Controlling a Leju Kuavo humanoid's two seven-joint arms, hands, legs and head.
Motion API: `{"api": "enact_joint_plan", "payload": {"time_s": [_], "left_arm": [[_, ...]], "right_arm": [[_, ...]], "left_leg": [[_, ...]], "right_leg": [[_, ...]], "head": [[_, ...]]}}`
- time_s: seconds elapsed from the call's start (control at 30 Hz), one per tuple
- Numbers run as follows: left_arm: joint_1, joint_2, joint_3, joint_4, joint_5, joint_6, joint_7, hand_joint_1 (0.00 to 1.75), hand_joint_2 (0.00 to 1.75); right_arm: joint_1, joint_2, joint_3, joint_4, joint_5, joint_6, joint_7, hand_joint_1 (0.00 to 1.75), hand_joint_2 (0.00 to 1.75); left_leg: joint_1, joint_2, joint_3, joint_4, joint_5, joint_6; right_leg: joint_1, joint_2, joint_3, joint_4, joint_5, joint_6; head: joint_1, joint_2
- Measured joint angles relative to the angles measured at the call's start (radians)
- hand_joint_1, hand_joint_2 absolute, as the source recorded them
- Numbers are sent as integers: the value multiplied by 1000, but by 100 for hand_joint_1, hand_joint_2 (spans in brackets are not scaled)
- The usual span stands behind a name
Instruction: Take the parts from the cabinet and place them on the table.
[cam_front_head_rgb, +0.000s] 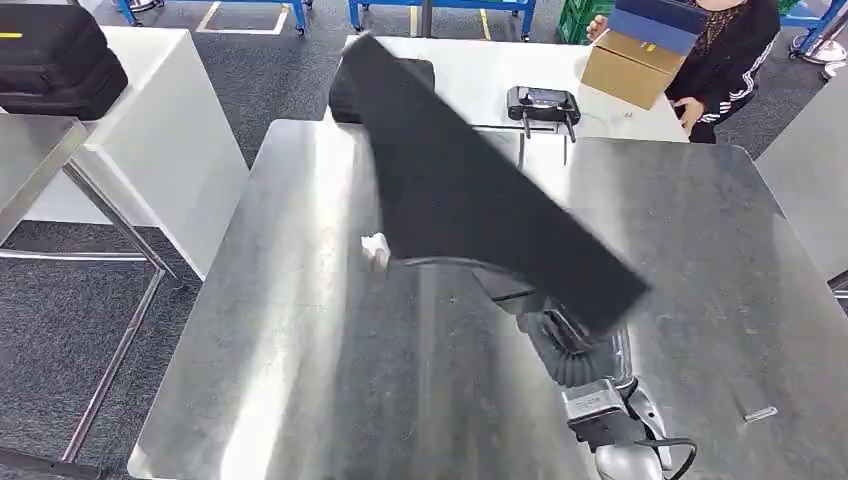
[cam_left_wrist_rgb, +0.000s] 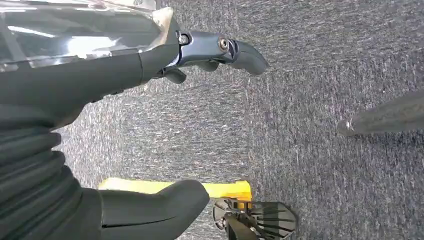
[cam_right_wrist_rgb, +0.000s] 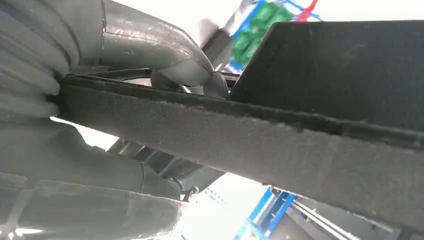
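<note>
**Black foam panel could tip and fall**

Black foam panel (cam_front_head_rgb: 470, 180) hung tilted over the steel worktop (cam_front_head_rgb: 300, 380). The right robot hand (cam_right_wrist_rgb: 165, 70) pinched just one end. That long, loose end might swing, slip out, and drop. The left robot hand (cam_left_wrist_rgb: 125, 65) held nothing, its fingers apart.

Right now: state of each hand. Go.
Left hand: open, holding nothing, hanging over the floor.
Right hand: gripping the black foam panel above the steel table.

Head view high above the steel table (cam_front_head_rgb: 300, 400); left wrist toward carpet (cam_left_wrist_rgb: 310, 165); right wrist close under black panel (cam_right_wrist_rgb: 280, 145)
</note>
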Motion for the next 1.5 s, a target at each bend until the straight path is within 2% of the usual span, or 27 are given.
{"api": "enact_joint_plan", "payload": {"time_s": [0.07,0.17,0.23,0.27,0.33,0.4,0.47,0.6,0.7,0.83,1.03,1.27,1.5], "left_arm": [[0,0,-2,0,-5,-3,1,0,175],[-2,0,-8,0,-10,-11,1,0,175],[-7,0,-12,0,-15,-17,3,0,175],[-8,0,-13,0,-15,-21,4,0,175],[-13,0,-15,0,-16,-27,6,0,175],[-15,0,-18,0,-16,-31,6,0,175],[-14,1,-18,0,-16,-32,8,0,175],[-15,3,-22,0,-18,-40,10,0,175],[-15,6,-27,0,-18,-42,12,0,175],[-15,7,-27,0,-18,-43,14,0,175],[-15,8,-27,0,-18,-46,16,0,175],[-15,8,-28,0,-13,-51,13,0,175],[-16,8,-27,0,6,-50,1,0,175]], "right_arm": [[-23,0,5,21,91,-27,22,175,175],[-96,0,27,107,290,-120,68,175,175],[-160,0,42,185,460,-185,134,175,175],[-211,0,59,267,590,-236,189,175,175],[-302,7,72,402,672,-278,235,175,175],[-375,9,76,529,679,-302,240,175,175],[-413,14,81,594,679,-311,242,175,175],[-470,15,88,697,706,-309,291,175,175],[-520,11,86,793,690,-311,295,175,175],[-558,7,79,868,677,-311,287,175,175],[-574,5,78,914,670,-312,293,175,175],[-628,-16,38,1056,579,-335,283,175,175],[-672,-24,22,1173,684,-337,357,175,175]], "left_leg": [[0,0,0,0,0,0],[0,1,0,0,1,-1],[0,1,-1,0,2,-2],[0,1,-1,0,2,-3],[0,3,0,0,4,-4],[0,0,-2,0,7,-3],[0,0,-3,1,7,-4],[0,0,-5,1,7,-4],[0,0,-6,1,7,-4],[0,0,-6,1,7,-4],[0,0,-7,1,7,-4],[0,-1,-7,1,7,-4],[0,0,-9,1,7,-4]], "right_leg": [[0,0,0,0,0,0],[0,1,0,0,0,0],[0,1,0,0,1,0],[0,1,0,0,2,0],[0,2,-1,0,4,-2],[0,-1,-2,0,4,-1],[0,-1,-3,1,5,-1],[0,-1,-6,2,5,-1],[0,-1,-7,2,5,-1],[0,0,-7,2,5,-1],[0,-1,-8,2,5,-1],[0,-1,-8,2,5,-1],[0,-1,-10,2,5,-1]], "head": [[0,0],[0,0],[0,0],[-1,0],[-1,0],[0,0],[0,0],[0,0],[0,0],[0,0],[0,0],[0,0],[0,0]]}}
